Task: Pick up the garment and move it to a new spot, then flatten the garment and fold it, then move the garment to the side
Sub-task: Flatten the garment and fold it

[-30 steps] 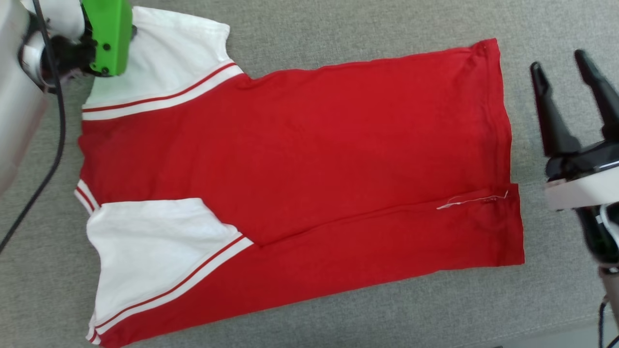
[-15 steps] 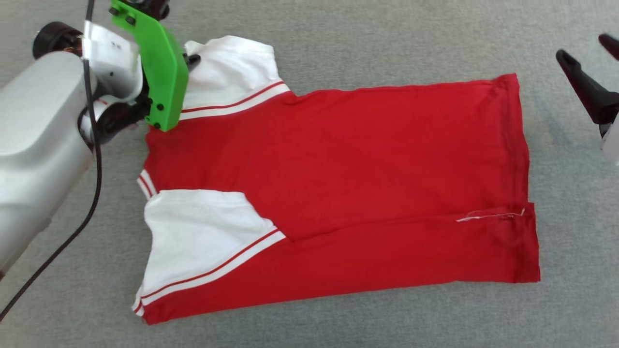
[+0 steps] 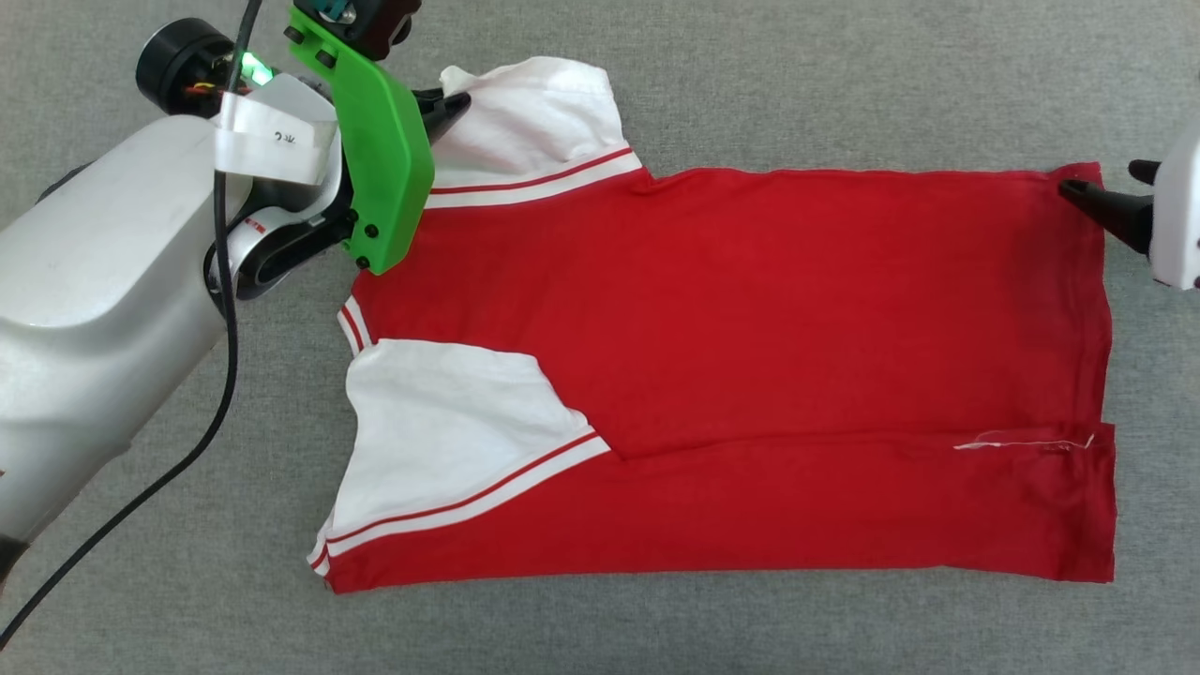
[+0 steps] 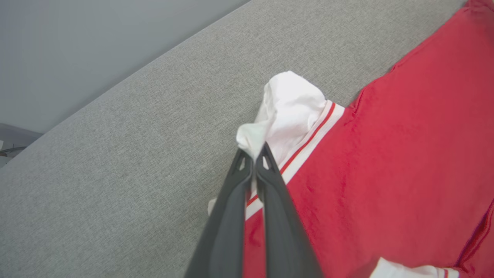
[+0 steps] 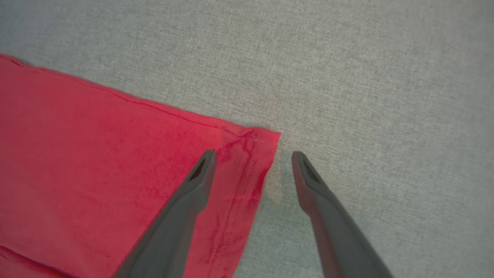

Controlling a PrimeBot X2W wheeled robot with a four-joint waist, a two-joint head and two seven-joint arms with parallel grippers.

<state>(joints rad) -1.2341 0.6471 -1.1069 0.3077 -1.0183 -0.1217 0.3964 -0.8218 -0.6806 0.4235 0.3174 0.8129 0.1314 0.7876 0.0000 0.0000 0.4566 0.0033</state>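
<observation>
The garment [image 3: 750, 356], a red jersey shirt with white short sleeves and striped trim, lies spread on the grey cloth surface, its near long side folded over. My left gripper [image 4: 253, 154] is shut on the bunched far white sleeve [image 4: 287, 108], which is lifted off the surface; in the head view this left gripper [image 3: 455, 101] sits at the sleeve's left edge. My right gripper [image 5: 252, 156] stands open over the far hem corner [image 5: 254, 141], one finger above the red cloth and the other over bare surface. In the head view the right gripper [image 3: 1106, 192] is at that corner.
The grey cloth surface [image 3: 844, 75] runs all round the garment, with a loose white thread [image 3: 1022, 441] on the hem. A black cable [image 3: 220, 375] hangs from my left arm. The surface's far edge meets a pale wall [image 4: 77, 50].
The head camera has shifted, sliding the scene rightwards. My left gripper has lifted and bunched the far white sleeve. My right gripper has come down to the far hem corner.
</observation>
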